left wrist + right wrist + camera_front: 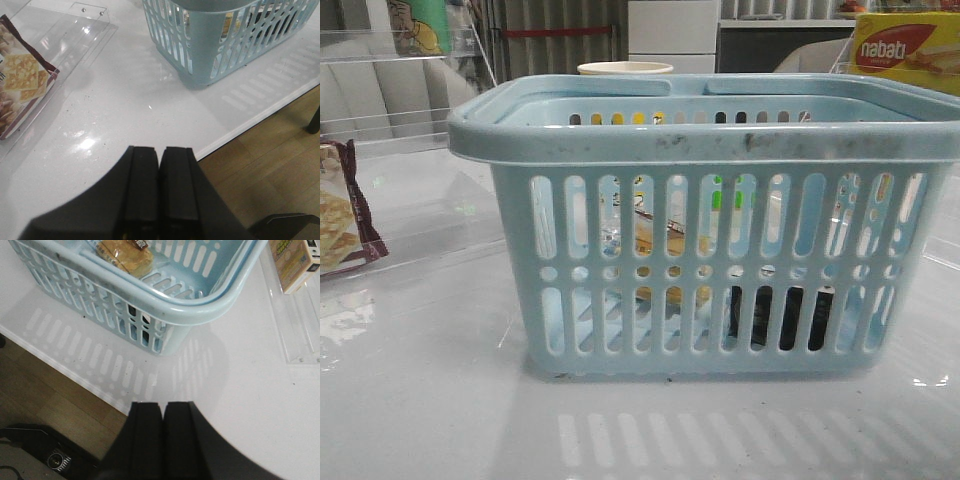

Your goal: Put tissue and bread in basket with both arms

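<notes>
**Basket loaded, both grippers pressed shut**

Sitting on the white table (420, 400), the basket (705, 140) is holding both items. The bread (125, 255) is lying on its floor, ahead of my right gripper (163, 440), whose fingers are meeting flat with nothing between them. The tissue (780, 318) is showing only as a dark block through the lower slots, partly screened by the basket wall. My left gripper (160, 192) is likewise pinched together and empty, hanging over the table edge with the basket ahead of it. A cracker packet (20, 80) is lying on a clear tray, cut off by the frame; a yellow nabati box (905, 50) is standing beyond the basket.
</notes>
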`<action>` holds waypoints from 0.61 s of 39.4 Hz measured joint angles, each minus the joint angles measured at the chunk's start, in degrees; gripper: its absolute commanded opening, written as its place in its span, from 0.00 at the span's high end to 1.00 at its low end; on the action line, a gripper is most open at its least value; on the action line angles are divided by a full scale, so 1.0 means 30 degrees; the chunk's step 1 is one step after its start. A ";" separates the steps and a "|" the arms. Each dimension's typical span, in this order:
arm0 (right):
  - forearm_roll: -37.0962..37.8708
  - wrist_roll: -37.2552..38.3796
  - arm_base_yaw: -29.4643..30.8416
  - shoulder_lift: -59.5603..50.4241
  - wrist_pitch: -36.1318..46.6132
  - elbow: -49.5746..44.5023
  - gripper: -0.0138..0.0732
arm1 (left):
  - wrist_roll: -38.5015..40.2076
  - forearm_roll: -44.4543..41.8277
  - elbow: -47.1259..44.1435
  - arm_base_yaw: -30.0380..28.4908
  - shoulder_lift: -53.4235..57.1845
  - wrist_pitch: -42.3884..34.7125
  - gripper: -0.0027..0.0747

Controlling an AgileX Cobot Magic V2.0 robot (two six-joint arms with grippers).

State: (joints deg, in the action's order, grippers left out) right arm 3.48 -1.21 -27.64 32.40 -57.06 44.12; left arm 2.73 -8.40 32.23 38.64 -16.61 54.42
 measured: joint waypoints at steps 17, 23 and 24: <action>0.0030 0.0000 0.0000 0.0000 -0.0014 0.0000 0.78 | 0.0000 0.1742 -0.5808 -0.5362 0.3653 -0.8999 0.85; 0.0030 0.0000 0.0000 0.0000 -0.0014 0.0000 0.78 | 0.0000 0.1652 -0.8596 -0.7445 0.5306 -1.2236 0.85; 0.0030 0.0000 0.0000 0.0000 -0.0014 0.0000 0.78 | 0.0000 0.1504 -0.9039 -0.7711 0.5515 -1.2764 0.85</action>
State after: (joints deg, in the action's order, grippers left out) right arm 3.57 -1.21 -27.64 32.40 -57.10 44.12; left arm 2.73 -3.89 5.11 15.51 -0.06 16.13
